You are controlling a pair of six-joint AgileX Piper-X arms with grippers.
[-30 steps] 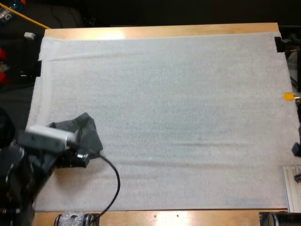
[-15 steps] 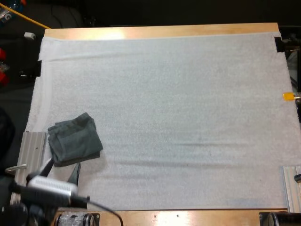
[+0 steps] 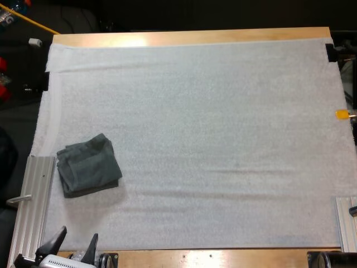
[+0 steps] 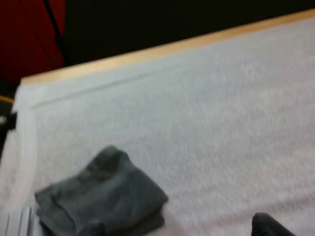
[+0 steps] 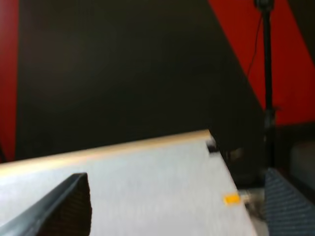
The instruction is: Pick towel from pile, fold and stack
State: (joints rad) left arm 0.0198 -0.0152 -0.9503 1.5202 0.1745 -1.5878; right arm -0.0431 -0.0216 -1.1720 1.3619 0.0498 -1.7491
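- Folded towel (image 3: 89, 164): dark grey-green, lying flat on the white mat (image 3: 223, 139) at its near left part, just beside the aluminium rail (image 3: 33, 190) along the mat's left edge; layers roughly squared, one corner a little rumpled
- From the left wrist view the same towel (image 4: 103, 201) reads as a compact stack of layers, nothing touching it
- Left gripper (image 3: 73, 248): at the near edge of the table (image 3: 189, 37), well apart from the towel; fingers spread, holding nothing
- Right gripper (image 5: 177, 196): fingers wide apart and empty, pointing out over the mat's far right corner
- Step in hand, my judgement: this towel's fold and placement look finished, both tools are free, so I am between cycles
- Next move calls for a fresh crumpled towel to grasp; where one would come from I cannot tell from these views
- Once folded, it should go squarely on top of this towel, edges lined up
- Risk: a low approach could snag the rumpled corner and spoil the fold
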